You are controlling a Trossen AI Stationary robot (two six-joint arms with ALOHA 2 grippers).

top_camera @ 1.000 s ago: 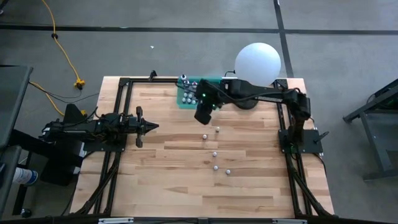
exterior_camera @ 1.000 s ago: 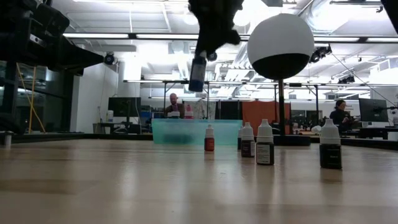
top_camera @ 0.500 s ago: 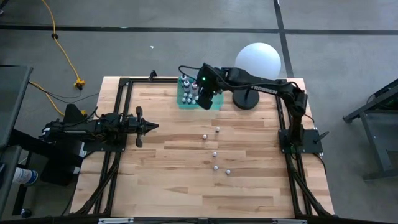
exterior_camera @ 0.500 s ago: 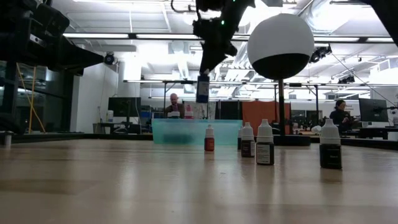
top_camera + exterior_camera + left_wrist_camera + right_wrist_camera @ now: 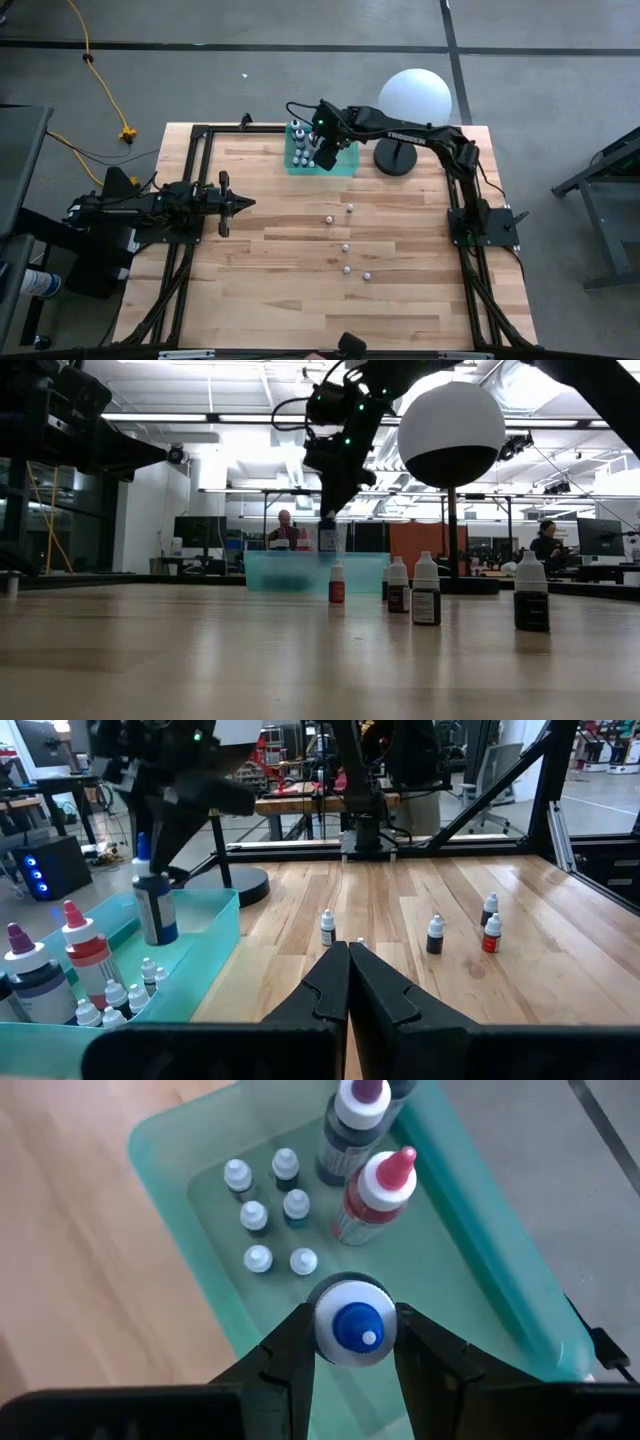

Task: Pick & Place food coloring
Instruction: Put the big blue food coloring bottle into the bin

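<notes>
My right gripper (image 5: 352, 1330) hangs over the translucent teal tray (image 5: 345, 166) at the table's far edge, shut on a food coloring bottle with a white collar and blue tip (image 5: 352, 1323). In the left wrist view this dark-bodied bottle (image 5: 155, 910) hangs upright over the tray. The tray also holds several tiny whitish bottles (image 5: 270, 1210), a red bottle (image 5: 375, 1195) and a dark purple-capped one (image 5: 350, 1125). Several more bottles (image 5: 345, 247) stand on the wood mid-table. My left gripper (image 5: 245, 203) waits shut at the table's left side. My right gripper pinches the bottle between its two fingers (image 5: 290, 1345) at the white collar (image 5: 330, 1312) just below the blue tip, coming from above and pointing down. The bottle hangs upright below the fingers with most of its body (image 5: 158, 915) still above the tray's rim.
A big white globe lamp (image 5: 414, 98) on a dark round base (image 5: 395, 158) stands just right of the tray. Black frame rails (image 5: 195, 190) run along the table's left and right sides. Bare wood lies toward the near edge.
My right gripper has carried the bottle toward the far edge, from above the mid-table wood to over the tray, and come down, so the bottle now hangs low over the tray. It has stayed shut on the bottle.
</notes>
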